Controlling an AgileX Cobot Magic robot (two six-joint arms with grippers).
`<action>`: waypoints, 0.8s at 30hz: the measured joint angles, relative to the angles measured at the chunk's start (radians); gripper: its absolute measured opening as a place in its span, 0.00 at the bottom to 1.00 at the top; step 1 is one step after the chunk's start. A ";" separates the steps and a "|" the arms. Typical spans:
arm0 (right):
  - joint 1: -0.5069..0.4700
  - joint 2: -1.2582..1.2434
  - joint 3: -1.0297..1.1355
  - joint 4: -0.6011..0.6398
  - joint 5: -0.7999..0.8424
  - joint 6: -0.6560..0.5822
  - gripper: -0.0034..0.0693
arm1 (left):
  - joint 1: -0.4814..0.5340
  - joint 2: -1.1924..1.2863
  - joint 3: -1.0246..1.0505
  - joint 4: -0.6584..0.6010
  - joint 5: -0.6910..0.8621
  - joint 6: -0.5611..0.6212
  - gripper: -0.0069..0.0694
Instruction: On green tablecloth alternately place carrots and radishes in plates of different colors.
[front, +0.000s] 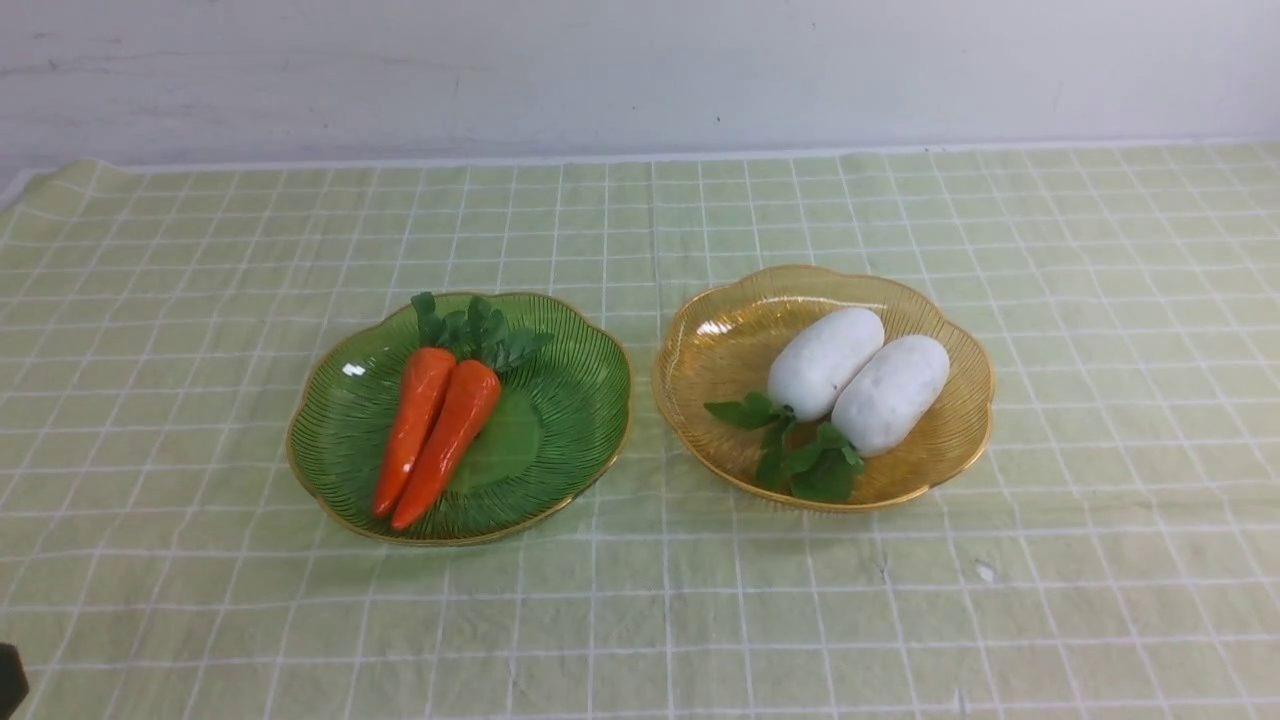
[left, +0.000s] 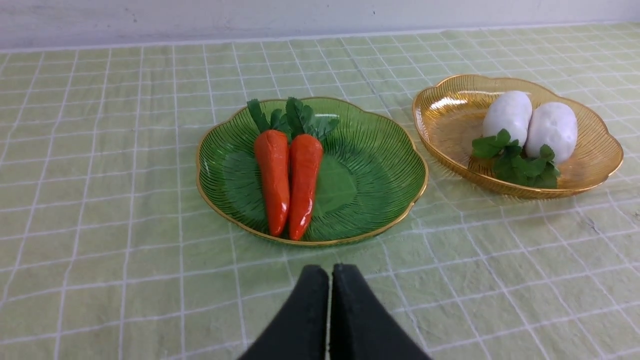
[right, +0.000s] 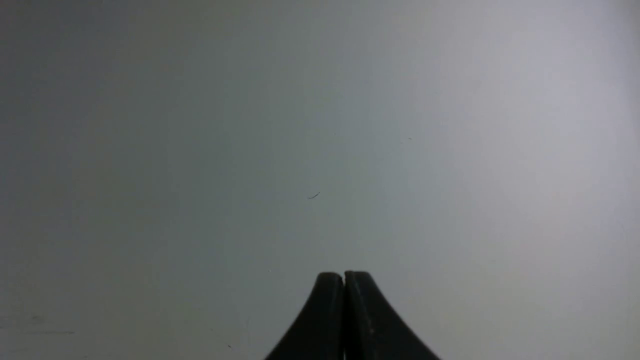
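Even soft light, faint shadows, slightly blurry

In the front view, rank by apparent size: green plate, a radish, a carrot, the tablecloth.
1. green tablecloth
2. green plate
3. Right radish and right carrot: unsure. The radish is thicker, the carrot longer.

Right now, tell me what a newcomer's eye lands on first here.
Two glossy orange carrots lie side by side in the green plate on the robot's left. Two plump white radishes lie side by side in the amber plate on its right. Both plates sit apart on the green tablecloth, and no arm is over them.
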 joint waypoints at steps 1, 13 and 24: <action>0.000 0.000 0.000 0.000 0.000 0.000 0.03 | 0.000 0.000 0.000 0.000 0.000 0.005 0.08; 0.000 0.000 0.000 0.000 0.006 0.000 0.03 | 0.000 -0.027 0.306 0.171 -0.475 0.064 0.08; 0.000 0.000 0.000 0.000 0.008 0.000 0.03 | 0.000 -0.154 0.523 0.193 -0.481 0.054 0.08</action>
